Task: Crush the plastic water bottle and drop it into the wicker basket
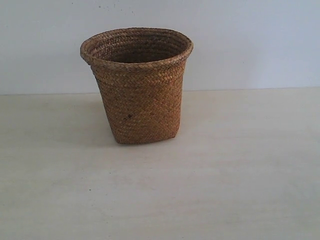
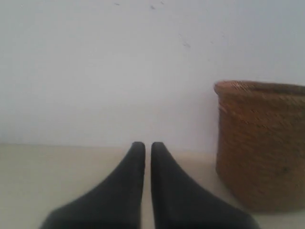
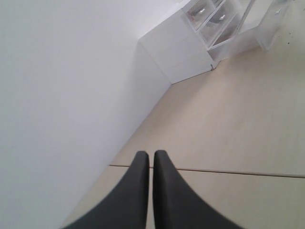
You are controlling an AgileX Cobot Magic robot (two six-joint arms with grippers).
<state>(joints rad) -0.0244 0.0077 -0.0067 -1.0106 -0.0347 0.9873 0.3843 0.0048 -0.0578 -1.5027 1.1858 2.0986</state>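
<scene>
In the exterior view, the wicker basket (image 1: 139,100) stands upright a little left of centre, in the upper half of the frame. It sits on the pale table (image 1: 240,175) with the white wall (image 1: 250,40) behind it. The table runs on to the right edge with nothing standing on it, and neither arm shows in this view.

The plastic water bottle appears in no view. Only the upper inner wall of the basket shows past the rim, so the bottle may lie inside it or out of frame; I cannot tell which.

The left gripper (image 2: 148,148) has its dark fingers drawn together with only a thin slit between them, and it holds nothing. The right gripper (image 3: 151,156) is the same: fingers together, nothing held.

With both grippers idle, this is probably either the moment before the pick-up or the task already finished. If the bottle is still to be fetched, the next move calls for finding it, spreading the fingers and reaching for it.

The left wrist view shows the basket near that gripper, off to one side. The right wrist view shows what the others do not: a seam (image 3: 228,171) in the table, a white box (image 3: 178,52) and clear drawers (image 3: 214,24) against the wall.
</scene>
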